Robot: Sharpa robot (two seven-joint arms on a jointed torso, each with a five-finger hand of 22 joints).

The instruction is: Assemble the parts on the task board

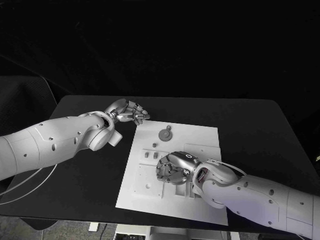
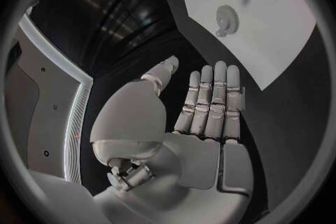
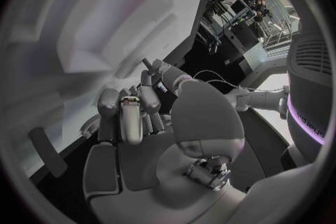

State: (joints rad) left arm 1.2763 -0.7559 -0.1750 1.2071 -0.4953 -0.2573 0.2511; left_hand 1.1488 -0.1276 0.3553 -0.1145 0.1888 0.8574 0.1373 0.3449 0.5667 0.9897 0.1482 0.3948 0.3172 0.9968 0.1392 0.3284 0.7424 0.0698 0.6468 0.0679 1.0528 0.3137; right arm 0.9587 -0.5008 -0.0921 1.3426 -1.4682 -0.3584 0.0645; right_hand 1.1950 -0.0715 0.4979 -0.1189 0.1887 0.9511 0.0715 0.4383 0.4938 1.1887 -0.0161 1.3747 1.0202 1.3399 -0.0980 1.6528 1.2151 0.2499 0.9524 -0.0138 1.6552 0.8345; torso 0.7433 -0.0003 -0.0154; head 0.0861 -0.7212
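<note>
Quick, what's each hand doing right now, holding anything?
Left hand: open, fingers straight, holding nothing, beside the task board.
Right hand: fingers curled down over the board; cannot tell whether it holds anything.

One black table (image 1: 261, 130) carries one white task board (image 1: 196, 142), which lies near the table's middle and reaches toward its near edge. One grey gear-shaped part (image 1: 164, 134) lies on the board near its far edge, and beside it, toward the board's left edge, are at least three small grey block-like parts (image 1: 145, 155); more may be hidden. Two white arms come in over the table, each with one silver hand: the left hand (image 1: 128, 111) and the right hand (image 1: 173, 166).
</note>
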